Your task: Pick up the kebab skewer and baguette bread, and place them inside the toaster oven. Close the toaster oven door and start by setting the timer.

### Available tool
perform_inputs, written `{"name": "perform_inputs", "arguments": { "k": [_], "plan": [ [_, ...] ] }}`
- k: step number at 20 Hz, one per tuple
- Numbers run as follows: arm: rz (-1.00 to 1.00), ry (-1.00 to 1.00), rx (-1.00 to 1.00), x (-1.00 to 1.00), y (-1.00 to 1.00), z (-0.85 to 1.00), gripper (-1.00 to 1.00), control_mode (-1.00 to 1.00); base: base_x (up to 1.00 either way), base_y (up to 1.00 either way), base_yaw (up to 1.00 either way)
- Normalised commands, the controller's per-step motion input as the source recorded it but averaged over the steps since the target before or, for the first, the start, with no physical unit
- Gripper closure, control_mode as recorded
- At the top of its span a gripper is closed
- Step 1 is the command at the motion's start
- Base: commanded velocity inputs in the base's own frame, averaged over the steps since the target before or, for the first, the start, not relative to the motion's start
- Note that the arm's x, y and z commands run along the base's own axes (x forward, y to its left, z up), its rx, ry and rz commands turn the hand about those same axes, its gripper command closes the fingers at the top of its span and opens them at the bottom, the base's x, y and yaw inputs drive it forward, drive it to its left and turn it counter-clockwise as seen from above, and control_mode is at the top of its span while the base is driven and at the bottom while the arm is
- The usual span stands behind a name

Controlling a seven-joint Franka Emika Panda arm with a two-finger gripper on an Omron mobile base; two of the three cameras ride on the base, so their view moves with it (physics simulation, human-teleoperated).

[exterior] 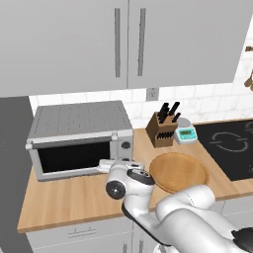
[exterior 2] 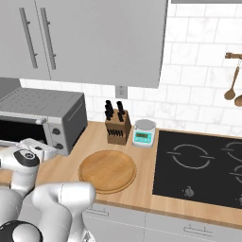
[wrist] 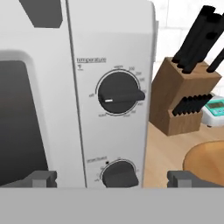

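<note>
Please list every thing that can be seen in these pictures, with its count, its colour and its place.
toaster oven: one, silver-grey, left end of the counter, door shut
control knobs: two, dark, on the oven's right-hand panel, one above the other
knife block: one, brown wood with black handles, right of the oven near the wall
kitchen scale: one, white with a green display, right of the knife block
round board: one, light wood, front of the counter
cooktop: one, black, right part of the counter
wall cabinets: grey, above the counter
gripper: one, white, open, in front of the oven's panel
</note>
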Motion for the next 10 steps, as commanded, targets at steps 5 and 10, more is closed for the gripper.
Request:
{"name": "perform_inputs", "arguments": {
  "k": [5,10],
  "plan": [
    [0.11,0.13,0.00,0.05,-0.46,-0.06,-1.00,-1.00,0.00,0.00,0.00],
    [0.11,0.06,0.00,0.05,-0.48,-0.34,-1.00,-1.00,0.00,0.00,0.00]
  ]
}}
